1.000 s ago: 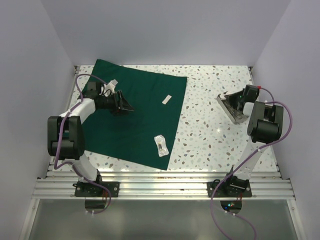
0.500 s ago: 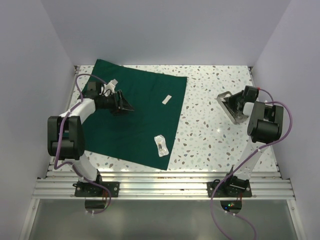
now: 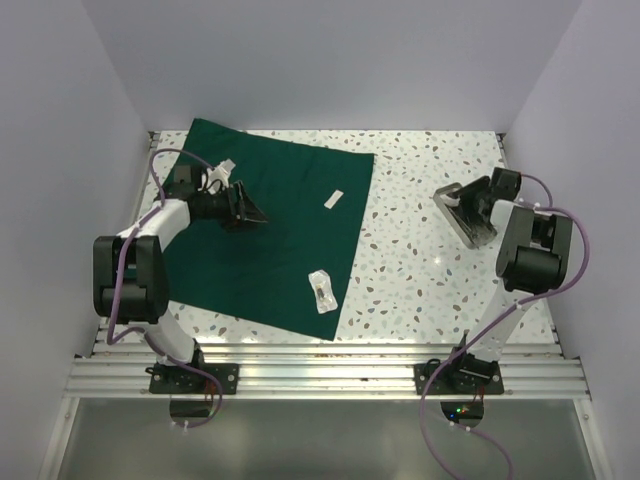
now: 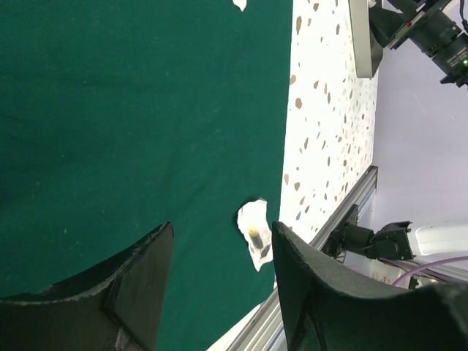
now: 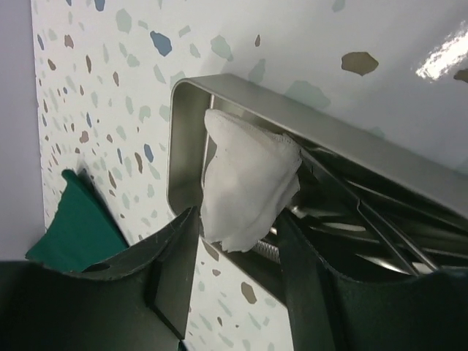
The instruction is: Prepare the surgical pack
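Right end effector parted around crumpled white gauze in steel tray.

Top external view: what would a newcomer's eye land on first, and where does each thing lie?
The big dark green drape covers the left half of the table, with the open left gripper above it. On the right, a shiny metal tray holds a white pad and steel instruments.

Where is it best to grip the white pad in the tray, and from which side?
Probably take the pad by its bulging lower end, raised off the tray. Come from the right gripper side, fingers flanking it; instruments crowd its other side.
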Motion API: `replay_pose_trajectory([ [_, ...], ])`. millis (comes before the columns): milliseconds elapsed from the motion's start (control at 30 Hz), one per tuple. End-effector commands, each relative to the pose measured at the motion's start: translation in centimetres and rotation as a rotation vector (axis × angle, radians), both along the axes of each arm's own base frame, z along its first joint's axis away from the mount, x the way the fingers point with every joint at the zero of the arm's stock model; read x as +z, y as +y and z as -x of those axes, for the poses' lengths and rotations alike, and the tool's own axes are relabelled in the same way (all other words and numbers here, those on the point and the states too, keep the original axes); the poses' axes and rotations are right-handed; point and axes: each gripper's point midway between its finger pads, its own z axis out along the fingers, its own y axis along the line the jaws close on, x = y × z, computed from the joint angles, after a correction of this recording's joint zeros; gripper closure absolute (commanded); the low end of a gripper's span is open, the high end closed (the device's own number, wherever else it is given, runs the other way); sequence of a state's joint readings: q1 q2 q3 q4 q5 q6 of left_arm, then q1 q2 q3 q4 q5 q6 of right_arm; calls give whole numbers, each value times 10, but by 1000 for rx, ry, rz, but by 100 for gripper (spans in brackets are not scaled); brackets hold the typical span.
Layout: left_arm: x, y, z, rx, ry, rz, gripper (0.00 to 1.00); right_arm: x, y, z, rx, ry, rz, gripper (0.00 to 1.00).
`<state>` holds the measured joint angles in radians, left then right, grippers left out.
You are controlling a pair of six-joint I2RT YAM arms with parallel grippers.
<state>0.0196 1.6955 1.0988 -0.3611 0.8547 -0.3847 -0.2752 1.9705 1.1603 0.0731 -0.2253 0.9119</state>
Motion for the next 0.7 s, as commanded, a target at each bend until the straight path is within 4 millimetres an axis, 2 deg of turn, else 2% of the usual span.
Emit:
replay_pose_trajectory([
  [0,17,1,-1,-4,-61,25,40,35,-5,7,9,-9,54,49],
  [233,17,11,-2,39,-54,-27,40,62,-8,13,27,-34,95,46],
  [267,13,17,-4,70,-44,-62,40,63,-7,19,34,-10,97,47],
  [300,11,22,-6,89,-33,-82,40,75,-9,20,33,-12,115,46],
  [333,10,29,-7,116,-15,-101,40,71,-7,33,40,47,113,47],
  [467,4,67,-18,273,32,-221,39,88,-6,55,84,119,165,47],
  [500,7,79,-23,322,37,-218,38,104,6,55,122,99,186,47],
  [567,6,97,-28,390,53,-242,37,115,26,62,222,96,237,46],
  [600,5,104,-31,411,63,-240,36,121,50,62,297,76,263,46],
  [667,0,121,-40,458,99,-220,35,131,78,71,406,55,309,45],
])
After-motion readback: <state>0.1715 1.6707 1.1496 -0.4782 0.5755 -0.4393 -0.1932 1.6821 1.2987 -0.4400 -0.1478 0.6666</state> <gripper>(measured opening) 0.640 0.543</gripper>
